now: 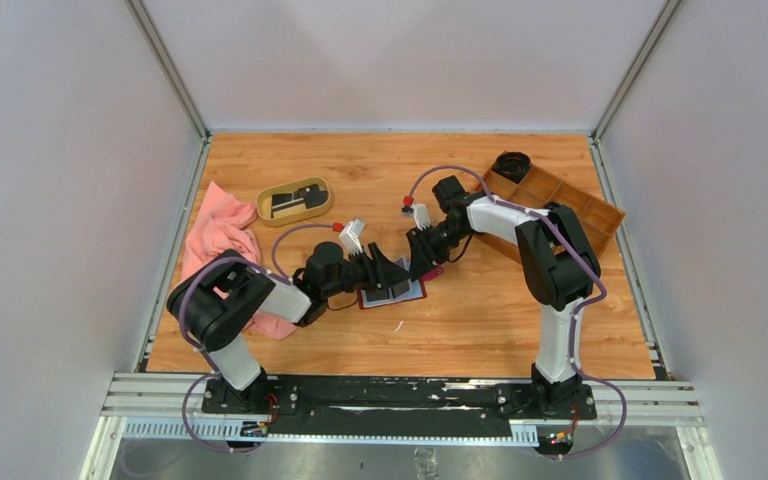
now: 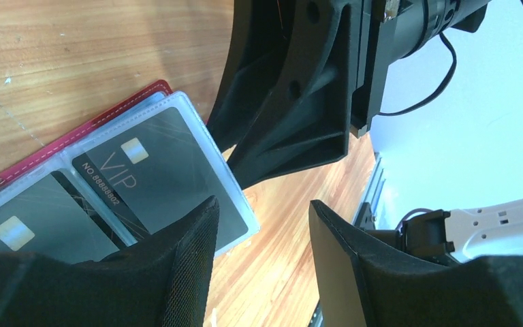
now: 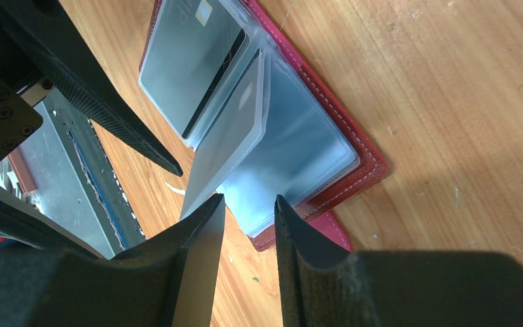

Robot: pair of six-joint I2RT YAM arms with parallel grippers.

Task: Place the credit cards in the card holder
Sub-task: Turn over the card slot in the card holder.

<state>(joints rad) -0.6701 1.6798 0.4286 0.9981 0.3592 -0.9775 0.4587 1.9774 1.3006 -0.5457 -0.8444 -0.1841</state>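
Note:
The dark red card holder (image 1: 396,296) lies open at the table's middle. In the left wrist view its clear pockets hold a black VIP card (image 2: 156,170) and a second black card (image 2: 27,225). My left gripper (image 2: 262,204) hovers open over the holder's corner, with wood and the edge of a clear pocket showing between its fingers. My right gripper (image 3: 248,201) stands open with a narrow gap at the holder's (image 3: 354,150) near edge. Nothing is between its fingers. One clear pocket leaf (image 3: 225,143) stands up from the holder. More black credit cards (image 1: 295,200) lie in the tan dish.
The oval tan dish (image 1: 263,203) sits at the back left, and a pink cloth (image 1: 218,240) lies along the left edge. A brown wooden compartment tray (image 1: 570,200) is at the back right. The two grippers (image 1: 392,272) (image 1: 422,268) are close together over the holder.

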